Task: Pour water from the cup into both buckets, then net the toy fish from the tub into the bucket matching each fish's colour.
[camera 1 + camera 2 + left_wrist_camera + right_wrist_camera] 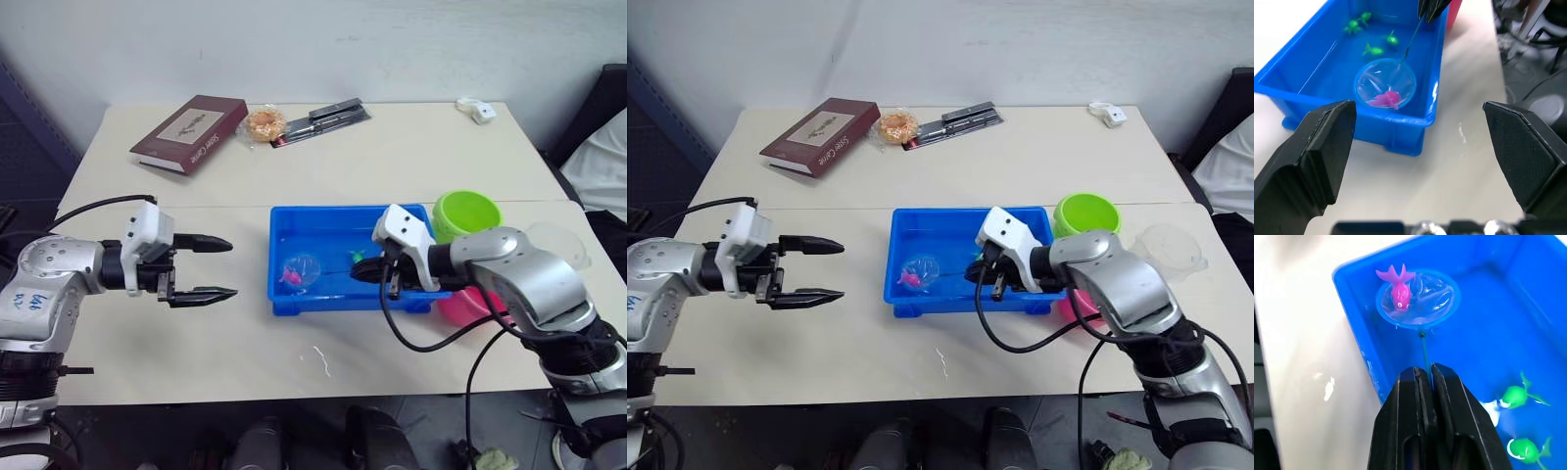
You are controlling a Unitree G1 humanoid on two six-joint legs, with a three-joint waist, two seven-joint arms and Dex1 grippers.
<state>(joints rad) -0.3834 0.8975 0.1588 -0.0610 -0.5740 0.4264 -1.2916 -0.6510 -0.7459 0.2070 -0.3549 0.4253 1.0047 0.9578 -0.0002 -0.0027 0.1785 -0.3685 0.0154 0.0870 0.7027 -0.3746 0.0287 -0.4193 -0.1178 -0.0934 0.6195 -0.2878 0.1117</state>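
Observation:
The blue tub [284,220] sits mid-table. My right gripper [1424,376] is shut on the net's thin handle, and the net [1418,296] hovers over the tub's left end with a pink fish [1399,291] lying in its hoop. Several green fish [1515,395] lie in the tub near my right fingers. The green bucket [466,214] stands at the tub's far right corner. The pink bucket [462,306] is partly hidden under my right arm. The clear cup [1172,250] rests to the right of the buckets. My left gripper [223,267] is open and empty, left of the tub.
At the table's back lie a maroon book [189,133], a wrapped snack [265,123], dark tools [328,117] and a small white object [478,110]. Black cables [421,338] hang from my right wrist beside the tub.

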